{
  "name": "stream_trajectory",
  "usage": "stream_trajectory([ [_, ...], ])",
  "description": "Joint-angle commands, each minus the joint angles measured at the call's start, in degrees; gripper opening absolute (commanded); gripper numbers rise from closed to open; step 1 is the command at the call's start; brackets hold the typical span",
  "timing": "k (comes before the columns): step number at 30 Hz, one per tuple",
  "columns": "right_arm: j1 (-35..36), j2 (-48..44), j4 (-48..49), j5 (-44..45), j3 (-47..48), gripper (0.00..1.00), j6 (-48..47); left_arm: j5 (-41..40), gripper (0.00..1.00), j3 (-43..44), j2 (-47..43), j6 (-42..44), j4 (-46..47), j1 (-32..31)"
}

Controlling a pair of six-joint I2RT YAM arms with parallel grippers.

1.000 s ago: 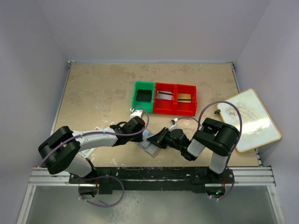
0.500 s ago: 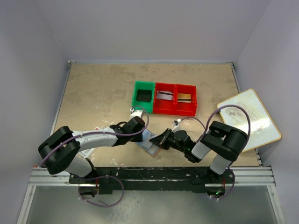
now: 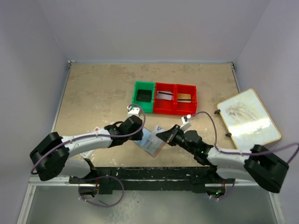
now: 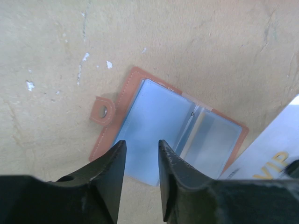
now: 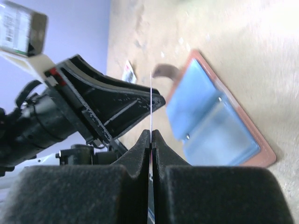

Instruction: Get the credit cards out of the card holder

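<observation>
Card holder (image 4: 168, 135) lies open flat on the tabletop (image 3: 103, 93), lining up. Left tool (image 4: 141, 144) hangs over it w/ jaws apart, gripping nothing, lifting away after letting it go. Right tool (image 5: 151, 135) is clenched on a white card (image 4: 275, 154), just beside the holder.

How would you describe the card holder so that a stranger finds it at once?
Go to the near middle of the table, in front of the bins. There, between the left gripper and the right gripper, the card holder lies open and flat. Only it has a brown rim, blue-grey lining and a small snap tab.
</observation>
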Motion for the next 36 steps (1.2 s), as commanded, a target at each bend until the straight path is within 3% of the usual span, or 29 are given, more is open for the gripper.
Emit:
stream_trajectory([
  [1,0.3,-12.1,-11.2,10.9,1.9,0.0,-12.7,-6.3,0.34,2.2,-6.8,1.7,-2.4,-0.2],
  [6,0.2,-24.8,-22.8,20.4,4.6,0.0,-25.9,-11.3,0.45,5.2,-13.1,3.8,-8.5,-0.2],
  [14,0.2,-32.3,-22.7,26.0,7.3,0.0,-49.1,-22.4,0.67,10.8,-22.4,8.8,-20.3,-0.2],
  [19,0.0,-24.8,-25.2,29.9,13.1,0.0,-59.4,-30.3,0.69,13.7,-21.9,9.8,-26.7,0.6],
  [26,-8.4,-7.3,-30.8,20.9,27.9,0.0,-71.1,-23.3,0.7,12.5,-17.8,14.2,-25.8,12.6],
  [36,-12.3,13.1,-36.7,18.1,44.4,0.0,-83.4,-30.7,0.71,11.4,-24.8,13.3,-24.7,13.5],
])
